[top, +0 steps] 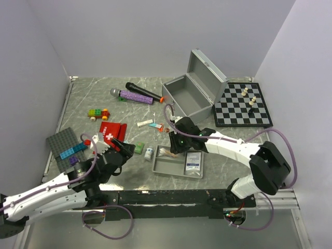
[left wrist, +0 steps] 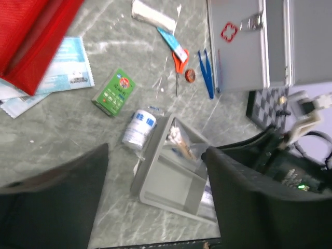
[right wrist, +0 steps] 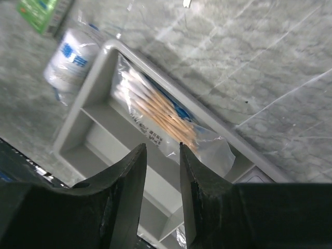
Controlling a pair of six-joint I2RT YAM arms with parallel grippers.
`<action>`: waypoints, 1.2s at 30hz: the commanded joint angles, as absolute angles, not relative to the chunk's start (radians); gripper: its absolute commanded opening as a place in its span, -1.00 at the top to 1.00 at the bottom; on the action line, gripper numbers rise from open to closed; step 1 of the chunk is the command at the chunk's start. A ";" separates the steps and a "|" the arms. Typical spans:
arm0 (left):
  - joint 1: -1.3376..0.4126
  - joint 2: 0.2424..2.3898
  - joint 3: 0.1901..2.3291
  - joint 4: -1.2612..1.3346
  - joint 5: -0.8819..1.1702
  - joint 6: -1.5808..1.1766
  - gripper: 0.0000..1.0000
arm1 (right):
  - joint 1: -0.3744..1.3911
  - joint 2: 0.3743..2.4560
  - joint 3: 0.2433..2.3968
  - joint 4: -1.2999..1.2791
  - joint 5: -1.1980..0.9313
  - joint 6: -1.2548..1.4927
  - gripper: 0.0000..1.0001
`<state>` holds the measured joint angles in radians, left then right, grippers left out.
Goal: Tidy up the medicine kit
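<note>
Two wrist views add detail. Both wrists show wooden cotton swabs (right wrist: 161, 116) in a crinkly clear bag inside the grey divided tray (right wrist: 83, 111), with the right gripper (right wrist: 162, 148) narrowly parted above it, pinching nothing. The left gripper (left wrist: 155, 149) is spread wide and empty. Overhead, the boxy metal case (top: 187, 98) stands open at 12 o'clock from the tray, the red pouch (top: 111, 132) at 10.

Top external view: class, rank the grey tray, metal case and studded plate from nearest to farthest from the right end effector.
1. Grey tray, just below the right end effector.
2. Metal case, farther back.
3. Studded plate, far left.
</note>
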<state>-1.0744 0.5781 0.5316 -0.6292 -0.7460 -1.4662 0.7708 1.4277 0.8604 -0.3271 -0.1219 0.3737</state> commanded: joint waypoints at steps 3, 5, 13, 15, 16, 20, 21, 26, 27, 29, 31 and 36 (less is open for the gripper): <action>-1.052 0.529 0.526 -0.732 -0.824 -1.482 -0.70 | 0.778 1.494 0.879 -0.282 -0.120 0.382 0.22; -1.048 0.557 0.547 -0.755 -0.828 -1.477 -0.67 | 0.778 1.497 0.873 -0.279 -0.115 0.383 0.22; -0.896 0.765 0.571 -0.600 -0.665 -1.277 -0.53 | 0.776 1.329 0.842 -0.267 -0.104 0.379 -0.07; -0.800 0.805 0.542 -0.499 -0.545 -1.201 -0.42 | 0.776 1.284 0.841 -0.284 -0.100 0.377 -0.15; -0.758 0.825 0.528 -0.455 -0.493 -1.169 -0.35 | 0.776 1.258 0.836 -0.290 -0.094 0.379 -0.16; -0.638 0.920 0.534 -0.373 -0.402 -1.083 -0.19 | 0.776 1.169 0.796 -0.310 -0.081 0.388 -0.19; -0.624 0.955 0.549 -0.362 -0.387 -1.062 -0.15 | 0.776 1.142 0.782 -0.311 -0.080 0.390 -0.20; -0.586 1.159 0.646 -0.350 -0.367 -0.989 0.00 | 0.776 1.085 0.727 -0.325 -0.055 0.399 -0.20; -0.586 1.187 0.658 -0.344 -0.370 -0.988 0.03 | 0.776 1.075 0.720 -0.327 -0.051 0.400 -0.20; -0.584 1.235 0.678 -0.339 -0.388 -1.003 0.00 | 0.776 1.059 0.706 -0.324 -0.051 0.405 -0.20; -0.586 1.268 0.692 -0.334 -0.411 -1.020 -0.06 | 0.776 1.043 0.696 -0.325 -0.052 0.408 -0.21; -0.586 1.394 0.771 -0.414 -0.472 -1.055 -0.11 | 0.776 1.017 0.681 -0.331 -0.048 0.410 -0.21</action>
<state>-0.5892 1.3216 0.6914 -0.3733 -0.4156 -1.0355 0.7727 1.0611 0.6949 -0.3393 -0.0677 0.4030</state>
